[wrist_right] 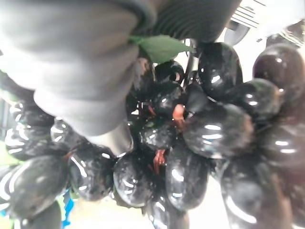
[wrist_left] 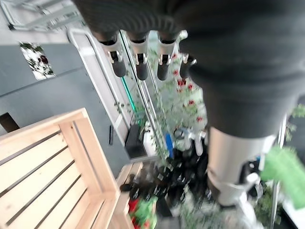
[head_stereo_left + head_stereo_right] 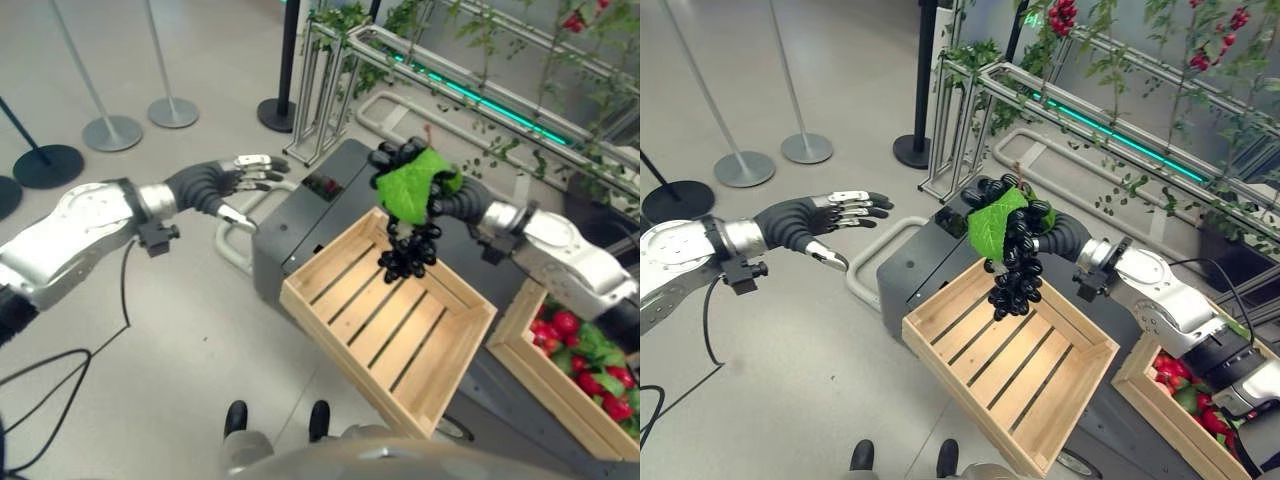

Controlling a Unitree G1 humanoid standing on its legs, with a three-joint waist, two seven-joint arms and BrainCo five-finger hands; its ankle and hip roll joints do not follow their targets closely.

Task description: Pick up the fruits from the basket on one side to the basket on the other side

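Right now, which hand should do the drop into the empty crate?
Right. The right hand already grips the black grape bunch, which hangs over the empty wooden crate. The left hand is open, off to the crate's side over the floor.

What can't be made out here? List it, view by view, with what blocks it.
- Right hand, eye views: the green leaf and the black grape bunch cover its fingers.
- Red fruit basket, eye views: cut off by the picture's edge and partly behind the right arm.
- Empty wooden crate, left wrist view: only two corners show.
- Left hand: nothing hidden, open and empty.
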